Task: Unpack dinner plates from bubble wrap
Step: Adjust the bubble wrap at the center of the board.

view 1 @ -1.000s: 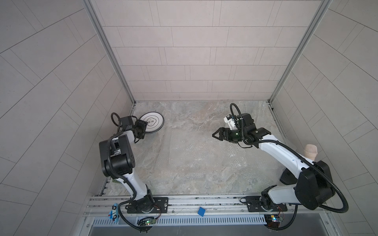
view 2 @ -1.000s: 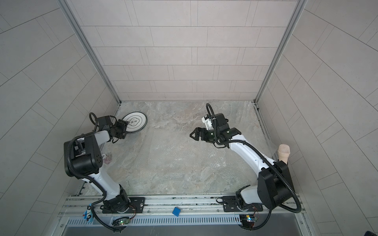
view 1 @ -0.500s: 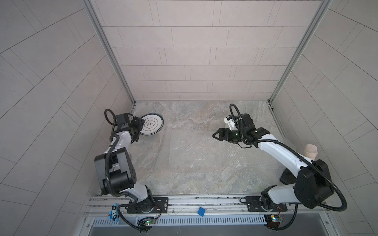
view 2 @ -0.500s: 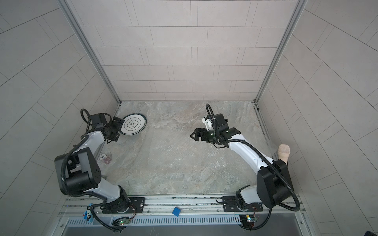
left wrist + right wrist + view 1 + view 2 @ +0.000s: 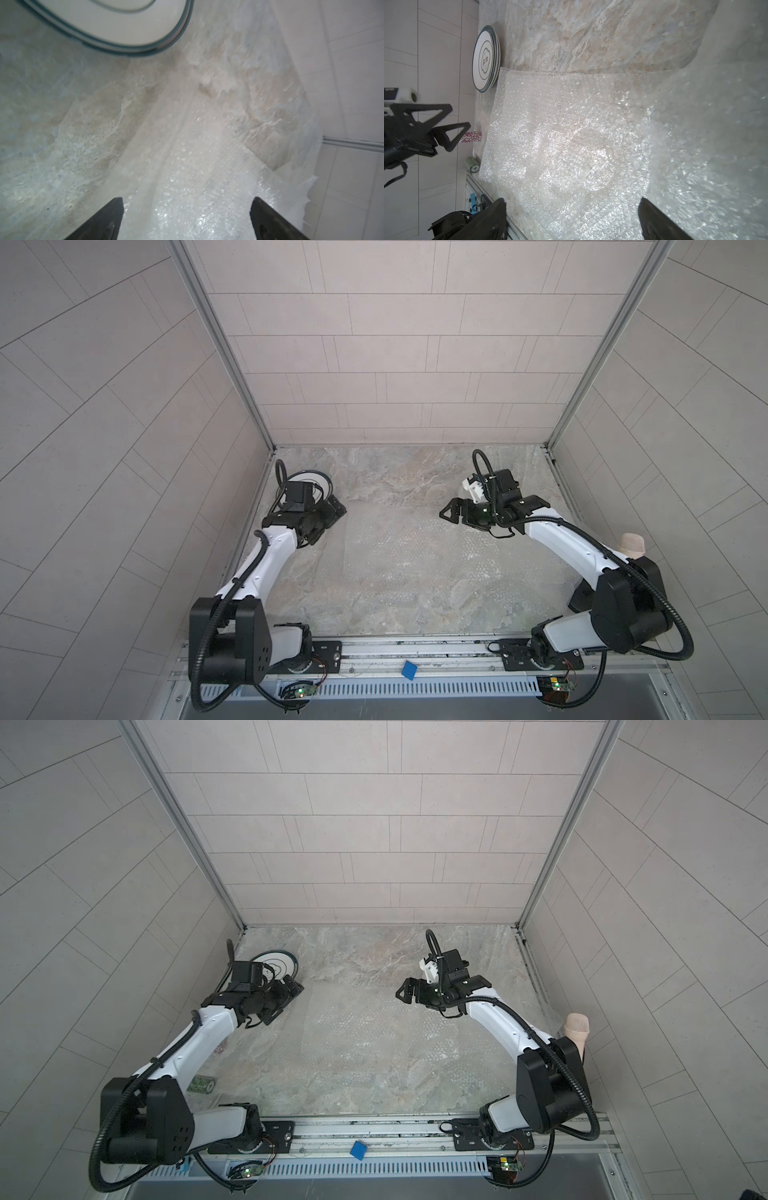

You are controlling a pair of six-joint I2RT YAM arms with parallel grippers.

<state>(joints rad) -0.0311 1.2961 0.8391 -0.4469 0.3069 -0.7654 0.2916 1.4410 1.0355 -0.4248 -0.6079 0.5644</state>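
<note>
Dinner plates (image 5: 485,60) stacked by left wall (image 5: 124,489); bubble wrap (image 5: 415,547) flat; left claw (image 5: 187,198), right claw (image 5: 572,199) wide.

A grey-beige marbled tabletop (image 5: 395,472) sits enclosed by pale tiled walls (image 5: 395,364), which meet at metal corner posts (image 5: 224,352). At the tabletop's right edge, close to the side wall, stands a pinkish textured cup (image 5: 577,1029). Along the left edge lie a small green patterned roll (image 5: 202,1085), near the front, and a pink-and-white patterned roll (image 5: 471,137) farther back. A metal rail (image 5: 415,649) runs across the front. A small blue square piece (image 5: 409,670) lies between the rail and a slotted grille (image 5: 415,689).
</note>
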